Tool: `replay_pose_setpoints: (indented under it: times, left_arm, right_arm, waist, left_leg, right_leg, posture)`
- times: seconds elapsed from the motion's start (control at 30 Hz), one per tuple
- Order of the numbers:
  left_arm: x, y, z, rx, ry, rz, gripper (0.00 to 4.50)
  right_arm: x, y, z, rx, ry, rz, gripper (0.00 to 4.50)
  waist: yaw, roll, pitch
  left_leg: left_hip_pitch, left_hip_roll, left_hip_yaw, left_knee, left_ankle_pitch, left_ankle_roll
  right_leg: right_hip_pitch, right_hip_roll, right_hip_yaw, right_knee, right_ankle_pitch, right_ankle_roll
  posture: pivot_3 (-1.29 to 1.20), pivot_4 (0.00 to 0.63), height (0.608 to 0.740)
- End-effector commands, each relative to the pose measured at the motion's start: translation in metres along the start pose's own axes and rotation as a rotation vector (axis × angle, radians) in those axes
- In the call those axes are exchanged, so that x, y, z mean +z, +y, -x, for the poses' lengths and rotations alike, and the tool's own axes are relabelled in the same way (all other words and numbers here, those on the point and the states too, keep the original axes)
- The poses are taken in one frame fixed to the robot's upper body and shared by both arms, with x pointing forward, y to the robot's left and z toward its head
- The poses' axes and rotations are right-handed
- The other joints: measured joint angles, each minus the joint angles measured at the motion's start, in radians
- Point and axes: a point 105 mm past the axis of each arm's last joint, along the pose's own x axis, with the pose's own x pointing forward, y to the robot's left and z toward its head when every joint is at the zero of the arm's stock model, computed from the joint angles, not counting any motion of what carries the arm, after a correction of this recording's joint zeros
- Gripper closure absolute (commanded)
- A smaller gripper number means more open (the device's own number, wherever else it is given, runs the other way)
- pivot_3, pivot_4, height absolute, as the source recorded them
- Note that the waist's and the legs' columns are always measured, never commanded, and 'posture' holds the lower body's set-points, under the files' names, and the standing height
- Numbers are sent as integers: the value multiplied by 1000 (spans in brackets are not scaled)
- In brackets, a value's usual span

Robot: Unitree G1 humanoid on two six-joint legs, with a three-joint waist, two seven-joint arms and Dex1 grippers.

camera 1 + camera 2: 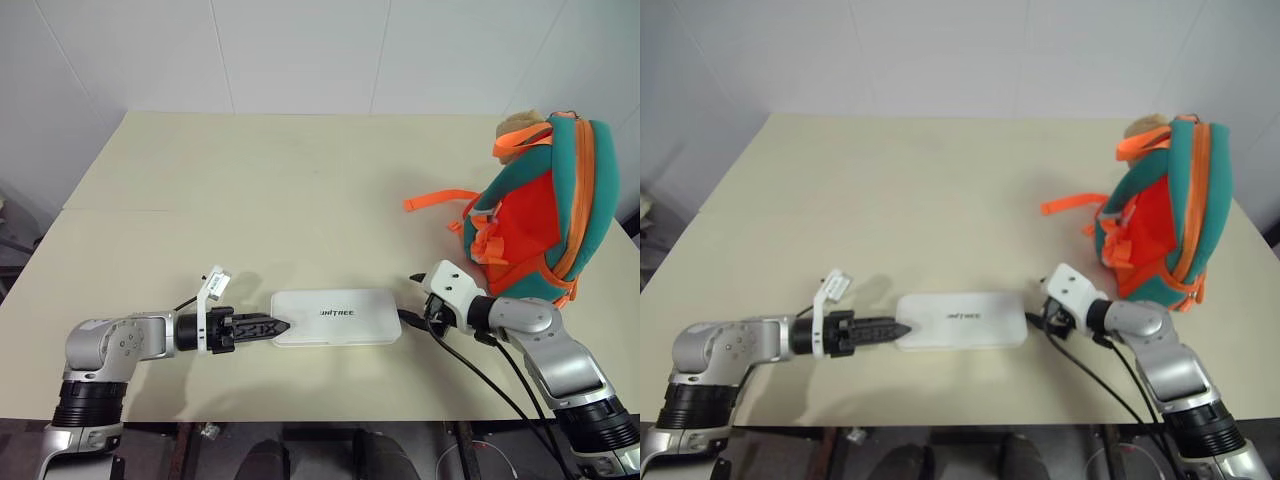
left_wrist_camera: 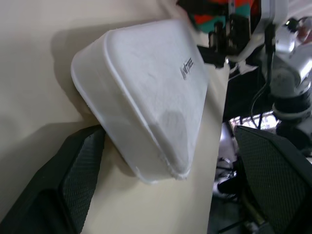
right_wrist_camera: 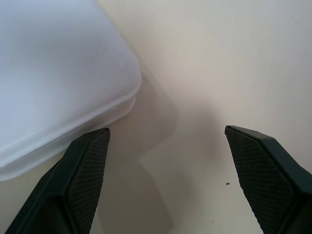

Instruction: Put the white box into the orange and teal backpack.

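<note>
The white box [image 1: 337, 318] lies flat near the table's front edge, its grey lettering facing up. My left gripper [image 1: 278, 327] is at the box's left end, open; in the left wrist view a corner of the box [image 2: 146, 92] sits between its spread fingers [image 2: 73, 185]. My right gripper [image 1: 412, 298] is open just off the box's right end, with a box corner [image 3: 48, 73] beside one of its fingers [image 3: 83, 185] and bare table between them. The orange and teal backpack [image 1: 540, 210] stands upright at the table's right, behind the right gripper.
A tan plush toy [image 1: 515, 125] sits on top of the backpack, and an orange strap [image 1: 440, 200] trails left from it across the cream table [image 1: 250, 190]. Black cables [image 1: 470, 370] hang from my right wrist over the front edge. A white wall stands behind the table.
</note>
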Motion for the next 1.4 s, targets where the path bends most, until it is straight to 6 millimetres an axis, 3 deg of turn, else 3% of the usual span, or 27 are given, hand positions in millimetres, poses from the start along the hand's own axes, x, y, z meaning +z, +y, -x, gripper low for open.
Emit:
replay_pose_setpoints:
  times: [0.03, 0.53, 0.83, 0.93, 1.2, 1.4]
  left_arm:
    - [5, -5, -4, -36, -35, 15, 31]
    - [22, 0, -11, -69, -144, 99, 31]
    - [28, -3, -12, -78, -119, 96, 31]
    - [29, -2, -13, -76, -111, 99, 602]
    - [27, 0, -15, -49, -59, 88, 3009]
    - [29, -10, -13, -83, -34, 48, 3172]
  right_arm:
    - [11, 4, 2, 10, -43, 23, 0]
    - [12, 7, 2, 14, -45, 18, 0]
    - [13, 4, 4, 6, -46, 18, 0]
    - [13, 4, 4, 2, -48, 19, 0]
    - [13, 3, 5, -5, -51, 17, 0]
    - [14, 3, 5, -5, -58, 20, 0]
  waist:
    - [0, 0, 0]
    - [0, 0, 0]
    - [0, 0, 0]
    - [0, 0, 0]
    - [0, 0, 0]
    - [0, 0, 0]
  left_leg:
    - [0, 0, 0, 0, 0, 0]
    - [0, 0, -1, 0, 1, -1]
    - [0, 0, -1, 0, 1, -2]
    - [0, 0, -1, 0, 1, -2]
    - [0, 0, -1, 0, 2, -3]
    - [0, 0, -1, 0, 2, -3]
  right_leg:
    - [0, 0, 0, 0, 0, 0]
    - [0, 0, 0, 1, 0, 0]
    - [0, 0, 0, 0, 0, 0]
    - [0, 0, 0, 0, 0, 0]
    - [0, 1, -1, 0, 0, 0]
    - [0, 1, -1, 0, 0, 0]
  posture:
    - [0, 150, 740]
    - [0, 150, 740]
    - [0, 150, 740]
    - [0, 150, 740]
    - [0, 150, 740]
    - [0, 150, 740]
